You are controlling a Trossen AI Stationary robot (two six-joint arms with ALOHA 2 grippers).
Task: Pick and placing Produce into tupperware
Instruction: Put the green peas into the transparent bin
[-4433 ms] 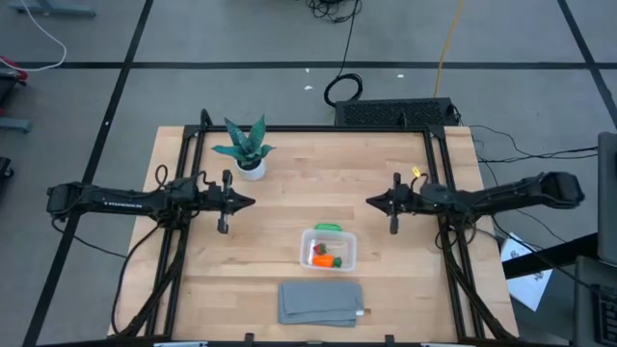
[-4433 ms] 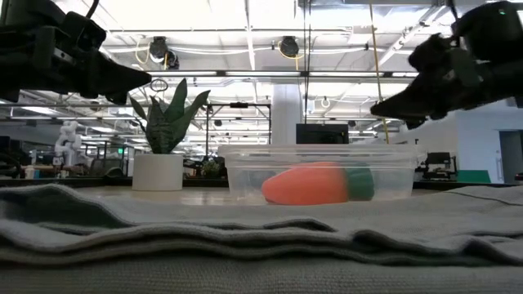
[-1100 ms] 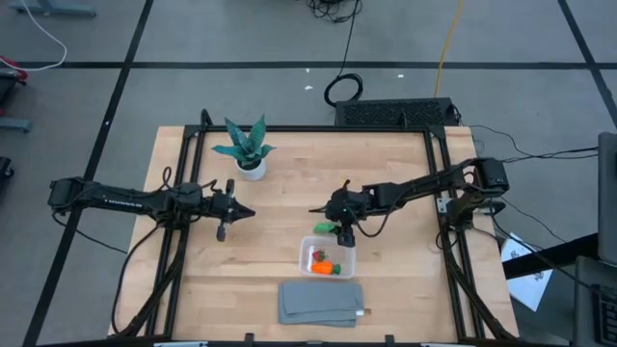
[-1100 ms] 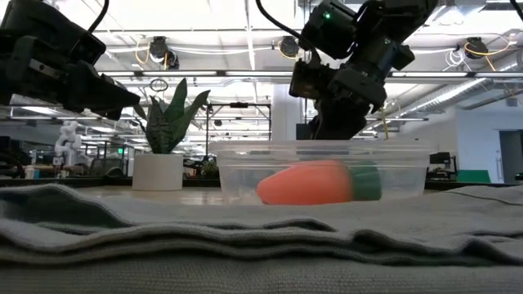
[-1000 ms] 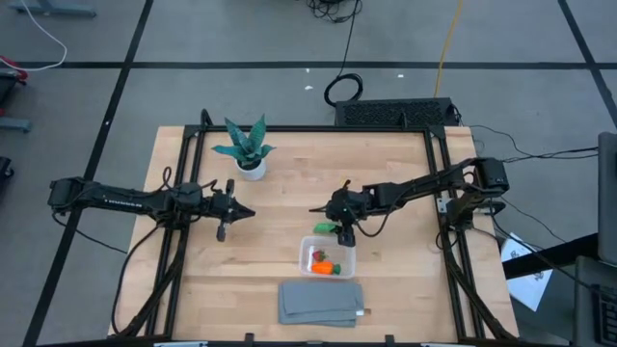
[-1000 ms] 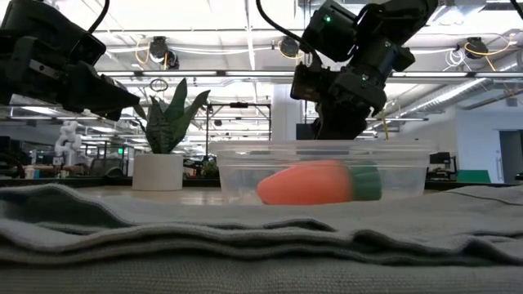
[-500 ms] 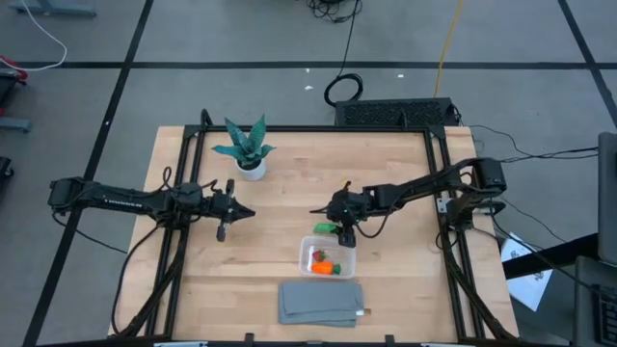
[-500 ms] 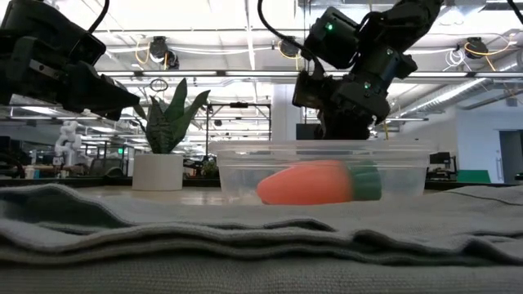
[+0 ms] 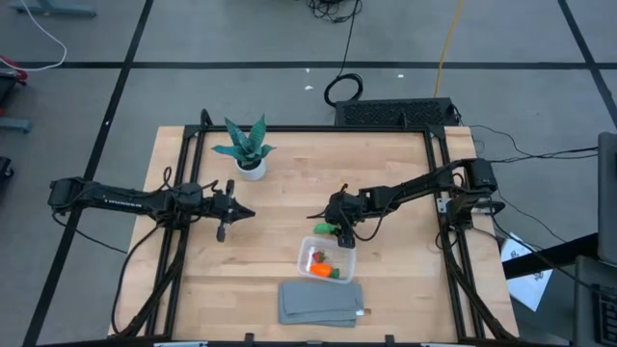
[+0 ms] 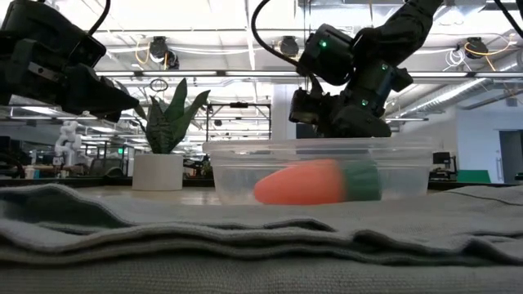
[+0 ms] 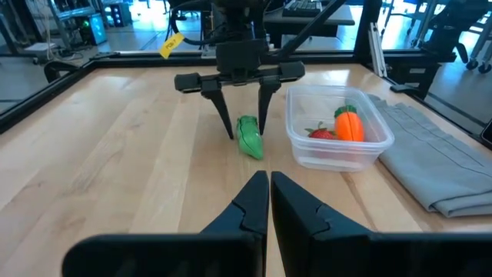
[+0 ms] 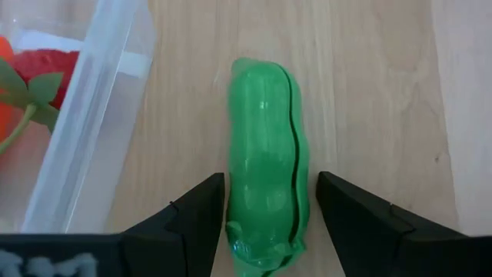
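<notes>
Descent of the right gripper (image 9: 329, 229) is the change: a moment ago it sat higher above the pod (image 9: 325, 228); now its jaws stand wide, straddling the pod on the wood at centre frame, just above the tub (image 9: 327, 258), not yet closed; judged, the grasp is imminent and one item remains outside. Left gripper (image 9: 249, 204) has held its place at mid left, jaws narrow, near shut. Count: one pod, outside; one carrot (image 9: 321, 269) and one berry (image 9: 318, 257), both in the tub; one tub; one cloth (image 9: 320, 303); one plant (image 9: 245, 148).
</notes>
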